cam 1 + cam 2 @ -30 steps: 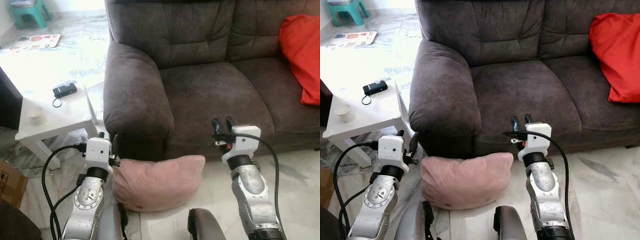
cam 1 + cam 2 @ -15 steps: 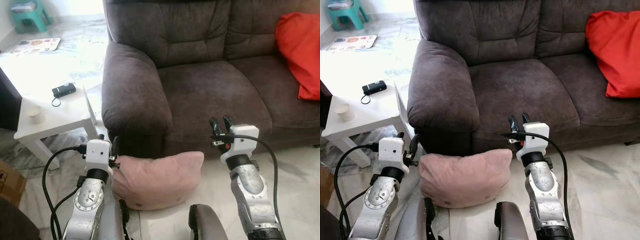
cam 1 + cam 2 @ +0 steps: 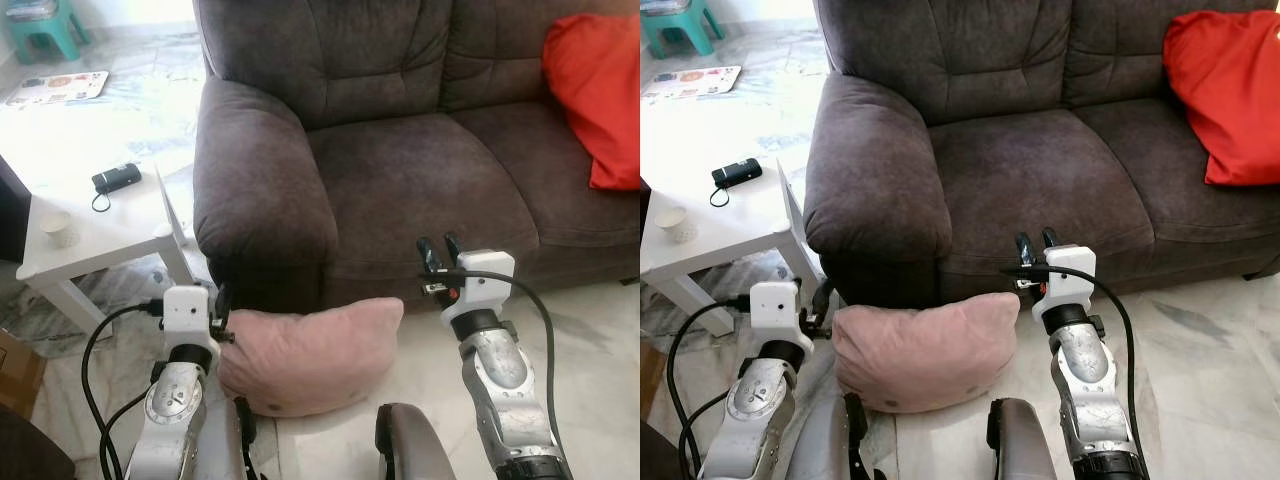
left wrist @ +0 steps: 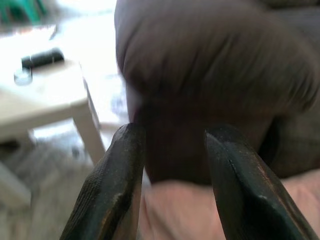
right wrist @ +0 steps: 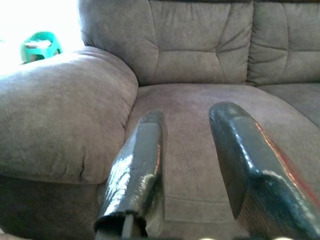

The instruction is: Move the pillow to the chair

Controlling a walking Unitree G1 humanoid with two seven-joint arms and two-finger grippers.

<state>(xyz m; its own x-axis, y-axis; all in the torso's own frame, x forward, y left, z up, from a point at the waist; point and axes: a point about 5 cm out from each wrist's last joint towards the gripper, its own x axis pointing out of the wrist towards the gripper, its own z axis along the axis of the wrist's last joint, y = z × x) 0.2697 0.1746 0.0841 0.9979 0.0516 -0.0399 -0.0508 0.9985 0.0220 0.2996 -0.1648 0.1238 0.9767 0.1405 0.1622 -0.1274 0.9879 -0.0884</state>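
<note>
With the pillow (image 3: 310, 350) on the floor against the sofa (image 3: 400, 180) front, bring both spread claws, left claw (image 3: 218, 305) and right claw (image 3: 437, 250), onto its ends and squeeze evenly.

Observations limited to obscured, cropped or unreadable items, placed against the sofa (image 3: 400, 170).

The pink pillow (image 3: 310, 355) lies on the floor against the sofa front; its edge toward the sofa arm is hidden behind the left gripper (image 3: 218, 305), and part of its lower edge behind the robot's body.

The red cushion (image 3: 598, 95) at the sofa's far end is cut off by the frame edge.

The sofa back is cropped at the top.

The teal stool (image 3: 38, 22), well beyond the sofa arm, is cropped.

The left wrist view is blurred; the dark device (image 4: 42, 57) beside the sofa arm cannot be identified.
</note>
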